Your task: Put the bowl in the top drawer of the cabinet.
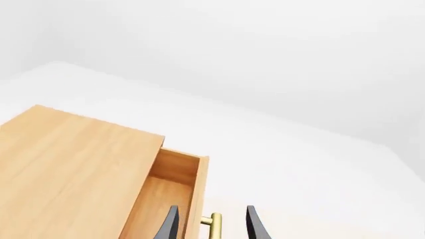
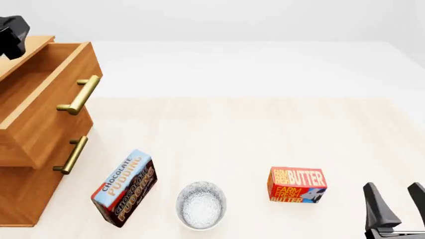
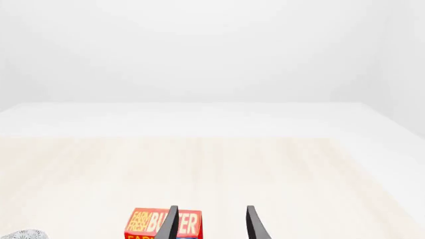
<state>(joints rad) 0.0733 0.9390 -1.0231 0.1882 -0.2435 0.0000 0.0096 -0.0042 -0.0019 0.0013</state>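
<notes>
The speckled white bowl stands on the table near the front edge, between two boxes; a sliver of the bowl shows in the right wrist view. The light-brown cabinet stands at the left. Its top drawer is pulled out, and its inside shows bare wood. My left gripper is open, hovering above the drawer's brass handle, which appears between the fingers. Only a black part of the left arm shows in the front view. My right gripper is open and holds nothing, right of the bowl.
A chocolate pudding box lies left of the bowl, close to the cabinet. A red butter box stands between the bowl and my right gripper. The lower drawer's handle sits under the open drawer, and that drawer is shut.
</notes>
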